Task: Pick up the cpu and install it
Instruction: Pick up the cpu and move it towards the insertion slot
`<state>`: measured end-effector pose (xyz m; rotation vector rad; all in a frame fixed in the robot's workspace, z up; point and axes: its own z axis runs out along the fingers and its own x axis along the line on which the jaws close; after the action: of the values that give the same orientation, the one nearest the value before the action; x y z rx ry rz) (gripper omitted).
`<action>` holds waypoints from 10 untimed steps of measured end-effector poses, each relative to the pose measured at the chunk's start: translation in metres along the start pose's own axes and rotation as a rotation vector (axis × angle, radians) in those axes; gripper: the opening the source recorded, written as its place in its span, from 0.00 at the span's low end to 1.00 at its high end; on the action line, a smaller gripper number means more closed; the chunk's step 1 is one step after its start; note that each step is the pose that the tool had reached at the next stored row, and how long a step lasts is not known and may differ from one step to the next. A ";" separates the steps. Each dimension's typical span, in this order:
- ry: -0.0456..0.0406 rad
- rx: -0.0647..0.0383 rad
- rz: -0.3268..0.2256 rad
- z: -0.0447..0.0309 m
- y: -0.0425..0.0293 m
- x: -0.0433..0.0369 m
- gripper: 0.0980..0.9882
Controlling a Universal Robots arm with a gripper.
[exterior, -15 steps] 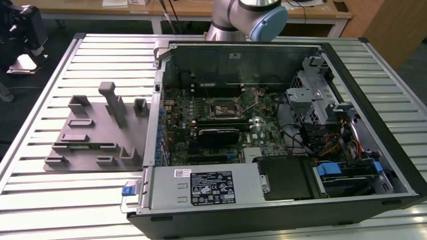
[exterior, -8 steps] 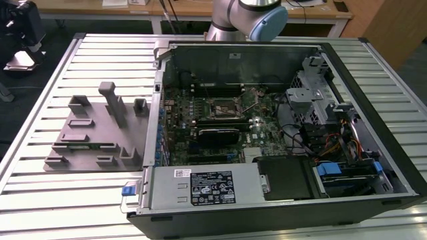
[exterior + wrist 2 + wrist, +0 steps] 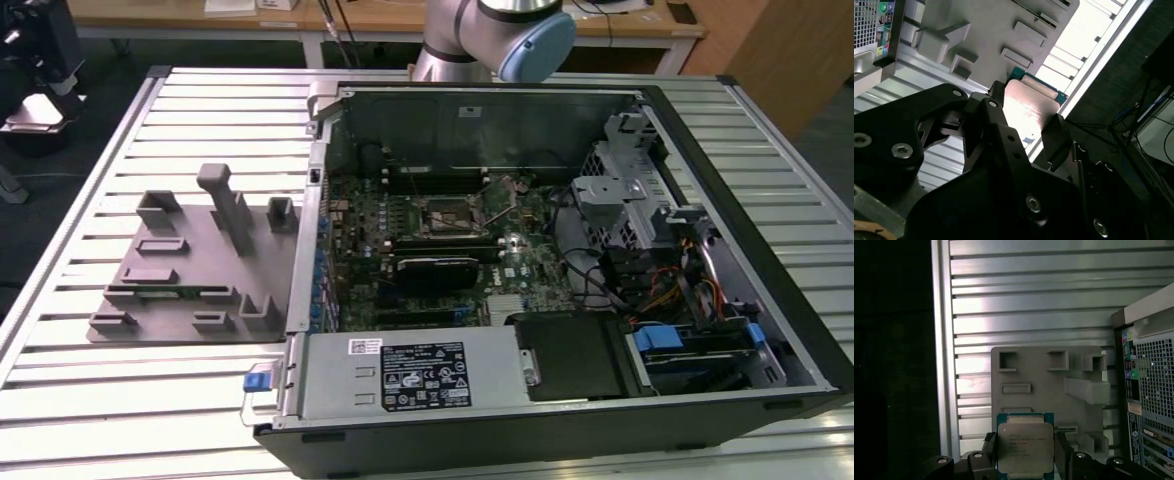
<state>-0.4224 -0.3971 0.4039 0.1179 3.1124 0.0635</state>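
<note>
Cpu (image 3: 1025, 452): judged light, stiff and thin, with a slick metal top plate. The underside is presumed fragile, so hold is best taken at two opposite edges only. The gripper (image 3: 1025, 441) is found closed upon it in that manner, one finger against each side edge, with the plate turned toward the first wrist view. The cpu is held above the grey fixture (image 3: 1054, 375), apparently apart from it, over the slatted table (image 3: 1029, 305) and beside the case (image 3: 1149, 390).

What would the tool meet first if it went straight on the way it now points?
Probably the grey fixture on the slatted table: the tool, shut on the cpu, points at it, though depth is unclear.
</note>
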 end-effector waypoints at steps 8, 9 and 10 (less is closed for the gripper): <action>0.0001 0.000 0.000 -0.0003 0.0003 -0.0032 0.50; 0.0003 0.000 0.000 -0.0003 0.0004 -0.0047 0.50; 0.0002 0.000 0.000 -0.0002 0.0005 -0.0062 0.50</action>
<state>-0.4161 -0.3971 0.4043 0.1180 3.1126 0.0634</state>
